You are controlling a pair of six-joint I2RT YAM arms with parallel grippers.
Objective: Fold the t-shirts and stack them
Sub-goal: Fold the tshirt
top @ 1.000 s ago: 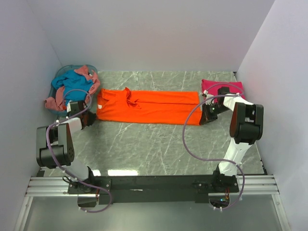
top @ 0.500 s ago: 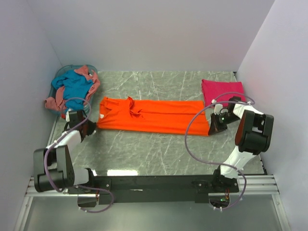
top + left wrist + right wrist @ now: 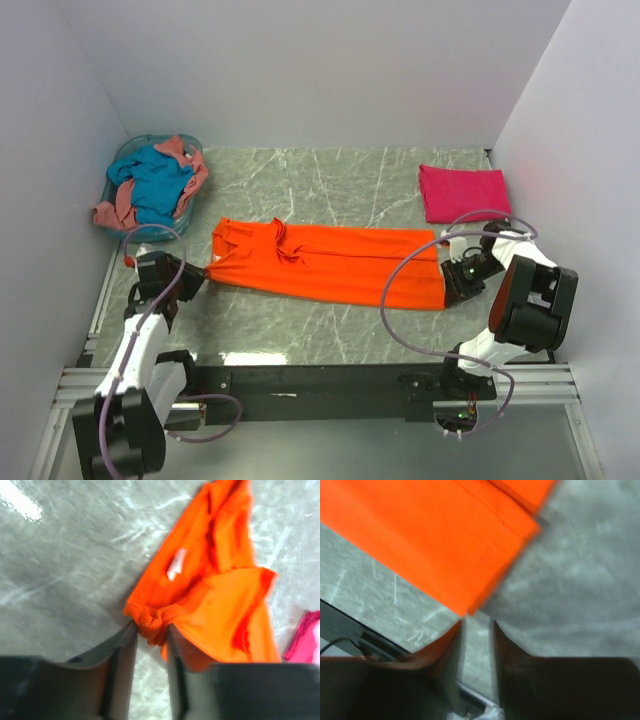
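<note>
The orange t-shirt [image 3: 330,262] lies folded into a long band across the middle of the table, its white neck label [image 3: 176,564] facing up. At the shirt's left end my left gripper [image 3: 197,275] [image 3: 151,627] is closed on a bunched wad of orange cloth, which touches both fingertips. My right gripper [image 3: 452,283] [image 3: 476,624] is open just off the shirt's right near corner [image 3: 470,607], and only table shows between its fingers. The magenta-pink t-shirt [image 3: 462,192] lies folded at the back right. The teal-blue t-shirt [image 3: 155,180] and the salmon-pink one [image 3: 112,212] are heaped in the basket.
The pale blue round basket [image 3: 128,150] stands in the back left corner against the white walls. The black mounting rail [image 3: 320,380] runs along the near edge. A loop of the right arm's cable [image 3: 400,290] hangs over the shirt's right end.
Both arms drew back toward the near edge and dragged the orange t-shirt closer. The right gripper opened and let go of its corner. The left jaws eased slightly around the wad.
</note>
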